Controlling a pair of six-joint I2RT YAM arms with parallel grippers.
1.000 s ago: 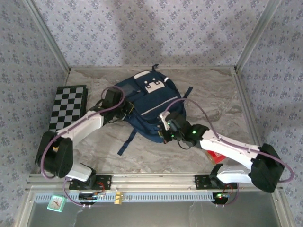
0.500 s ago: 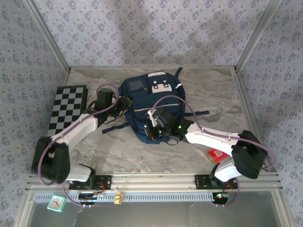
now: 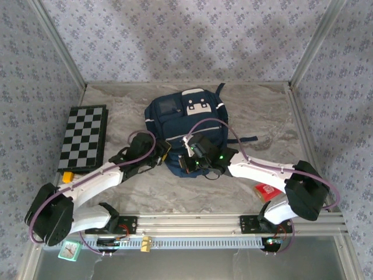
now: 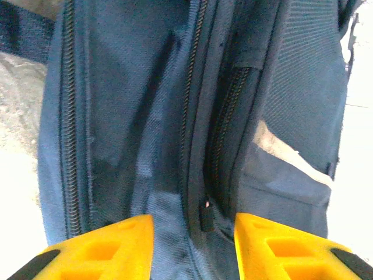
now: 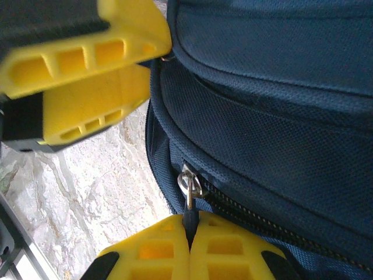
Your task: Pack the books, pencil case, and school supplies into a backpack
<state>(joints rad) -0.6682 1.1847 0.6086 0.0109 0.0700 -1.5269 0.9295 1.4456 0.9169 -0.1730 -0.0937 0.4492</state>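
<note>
Now that the left fingers (image 4: pixel 111 248) have sprung apart and shifted to the near-left corner of the backpack (image 3: pixel 180 116) on the tabletop (image 3: pixel 262 111), the right fingers (image 5: pixel 230 248), still clamped on its zipper pull (image 5: pixel 187 189), can likely draw it.

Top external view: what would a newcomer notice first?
The navy backpack lies in the middle of the table. At its near edge the right pincer is shut on the zipper pull, the left pincer open beside it. A checkered board lies at the left.
</note>
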